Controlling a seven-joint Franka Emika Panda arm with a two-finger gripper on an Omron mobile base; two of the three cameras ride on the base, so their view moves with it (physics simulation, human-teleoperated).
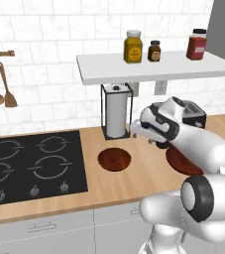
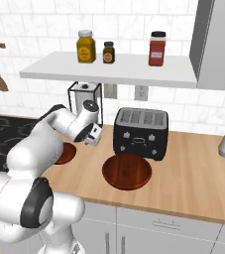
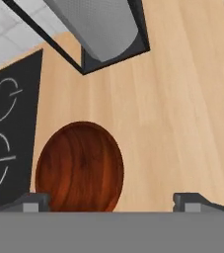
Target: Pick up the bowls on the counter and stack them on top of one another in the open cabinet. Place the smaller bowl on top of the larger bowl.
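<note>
The smaller round glossy reddish-brown wooden bowl [image 3: 79, 165] is sitting on the light-tan wooden counter [image 1: 134, 183], between the black 4-burner hob [image 1: 32, 166] and the wider reddish-brown wooden bowl [image 2: 127, 171], near the black-framed paper towel holder [image 1: 116, 111]. It looks rigid, light and slick, so a pinch across the thin rim seems the safest hold. The white arm is bending forward, its gripper [image 3: 111, 200] hovering above the counter and pointing down, jaws spread wide and empty, the small bowl partly between them. The white wall shelf [image 2: 109, 69] above is carrying 3 jars.
</note>
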